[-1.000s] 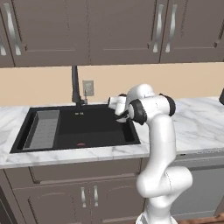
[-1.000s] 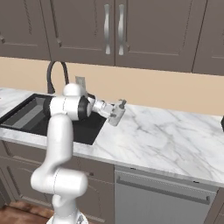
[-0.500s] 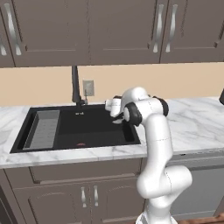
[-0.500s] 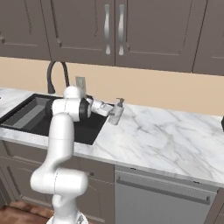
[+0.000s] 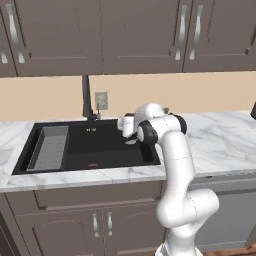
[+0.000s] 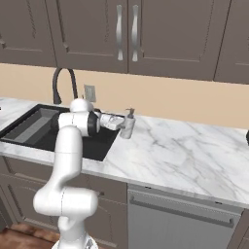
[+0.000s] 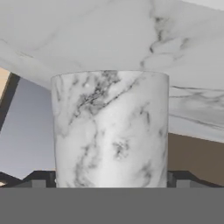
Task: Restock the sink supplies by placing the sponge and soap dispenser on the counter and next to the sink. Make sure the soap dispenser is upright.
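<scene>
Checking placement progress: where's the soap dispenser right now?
In the right base view the soap dispenser stands upright in the claw, at the counter edge just right of the sink; I can't tell if it touches down.

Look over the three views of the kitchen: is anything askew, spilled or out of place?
Nothing stands out. The soap dispenser stands upright in the gripper at the counter edge beside the sink. No spill shows. The sponge is not visible.

Open counter (image 6: pixel 185 155) right of the soap dispenser (image 6: pixel 128 124), sink (image 6: pixel 58 131) left, faucet (image 6: pixel 63 85) behind
</scene>
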